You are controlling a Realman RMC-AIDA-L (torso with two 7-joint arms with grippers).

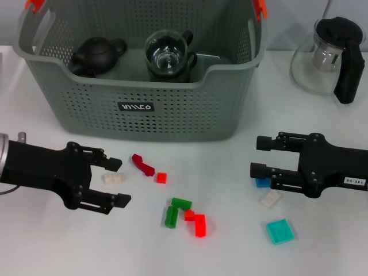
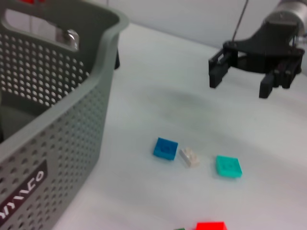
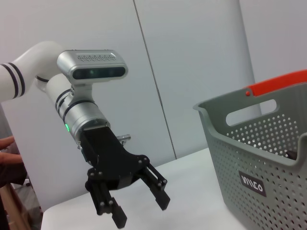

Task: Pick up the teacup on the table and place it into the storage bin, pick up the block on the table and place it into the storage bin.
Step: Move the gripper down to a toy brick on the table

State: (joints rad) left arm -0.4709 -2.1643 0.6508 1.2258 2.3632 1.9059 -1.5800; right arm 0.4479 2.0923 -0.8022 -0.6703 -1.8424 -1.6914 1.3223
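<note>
Your teacup [image 1: 167, 56] sits inside the bin [image 1: 144, 106], beside a black teapot [image 1: 96, 56]. Blocks lie loose on the table [image 1: 230, 253] in front: a cream block [image 1: 114, 179] lies below your left pincer's [image 1: 115, 182] wide-spread fingers. Your right pincer [image 1: 260, 157] hovers wide over a blue block [image 1: 263, 183].

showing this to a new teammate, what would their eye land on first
The big grey storage bin at the back of the table, already holding a black teapot and a glass teacup. Next, the loose blocks in front of it, such as the red block and the teal block. The left gripper and right gripper hover on either side of them, jaws open, holding nothing.
</note>
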